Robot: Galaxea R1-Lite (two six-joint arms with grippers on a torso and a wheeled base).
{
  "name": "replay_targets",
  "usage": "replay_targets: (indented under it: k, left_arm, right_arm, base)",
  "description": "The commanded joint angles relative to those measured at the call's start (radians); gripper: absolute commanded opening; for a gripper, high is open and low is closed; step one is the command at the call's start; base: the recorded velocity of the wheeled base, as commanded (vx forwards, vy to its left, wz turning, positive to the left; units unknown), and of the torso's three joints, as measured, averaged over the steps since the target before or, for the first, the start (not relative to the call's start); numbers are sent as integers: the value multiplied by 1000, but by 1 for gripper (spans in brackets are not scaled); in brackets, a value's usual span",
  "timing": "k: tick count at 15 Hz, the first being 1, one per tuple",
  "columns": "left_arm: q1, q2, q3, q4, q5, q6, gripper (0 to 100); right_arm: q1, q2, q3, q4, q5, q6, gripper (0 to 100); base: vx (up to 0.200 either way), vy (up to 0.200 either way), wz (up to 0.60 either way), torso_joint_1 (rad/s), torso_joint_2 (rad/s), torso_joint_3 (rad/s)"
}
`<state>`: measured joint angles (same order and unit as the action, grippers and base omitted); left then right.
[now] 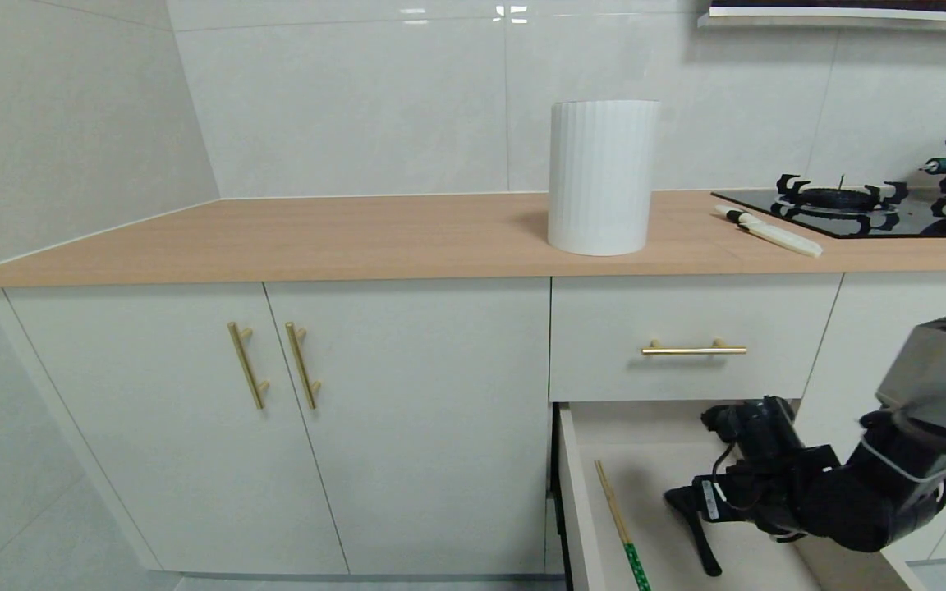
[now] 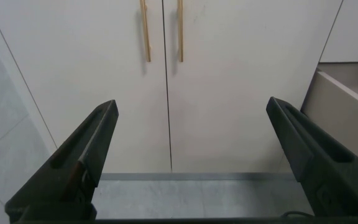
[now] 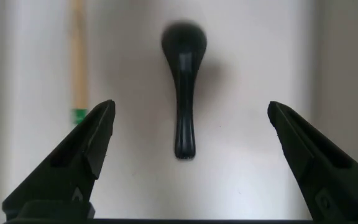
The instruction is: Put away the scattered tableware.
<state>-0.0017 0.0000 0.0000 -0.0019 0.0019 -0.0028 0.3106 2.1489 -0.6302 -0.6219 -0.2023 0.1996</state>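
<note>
A black spoon (image 3: 184,93) lies on the floor of the open lower drawer (image 1: 576,492), its handle (image 1: 704,546) pointing toward the drawer's front. Beside it lie wooden chopsticks (image 1: 614,509) with green ends (image 3: 77,68). My right gripper (image 3: 190,107) hangs open just above the spoon, one finger on each side and not touching it; the head view shows it over the drawer (image 1: 727,486). A pale-handled knife (image 1: 769,231) rests on the wooden counter next to the stove. My left gripper (image 2: 191,104) stands open and empty, low in front of the cabinet doors (image 2: 166,62).
A tall white ribbed container (image 1: 602,176) stands on the counter (image 1: 317,238). At the right is a black gas stove (image 1: 851,209) with a pan. Above the open drawer a shut drawer has a gold handle (image 1: 693,350). The double doors have gold handles (image 1: 272,365).
</note>
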Motion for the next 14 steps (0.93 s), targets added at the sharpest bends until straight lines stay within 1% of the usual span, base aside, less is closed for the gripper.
replay_targets:
  k: [1, 2, 3, 4, 7, 14]
  left_arm:
    - [0, 0, 0, 0, 1, 0, 100]
    - [0, 0, 0, 0, 1, 0, 100]
    - [0, 0, 0, -1, 1, 0, 100]
    - [0, 0, 0, 0, 1, 0, 100]
    - [0, 0, 0, -1, 0, 0, 100]
    - [0, 0, 0, -1, 0, 0, 100]
  right_arm:
    - [10, -334, 38, 142, 14, 3, 100]
    - [28, -403, 27, 205, 29, 3, 100]
    - [35, -429, 20, 234, 37, 4, 100]
    - [54, -501, 9, 317, 54, 4, 100]
    - [68, -531, 1, 358, 54, 4, 100]
    - [90, -537, 1, 415, 54, 0, 100]
  base:
    - [0, 0, 0, 0, 0, 0]
    - [0, 0, 0, 0, 0, 0]
    - [0, 0, 0, 0, 0, 0]
    - [0, 0, 0, 0, 0, 0]
    - [0, 0, 0, 0, 0, 0]
    - [-200, 0, 0, 1, 4, 3]
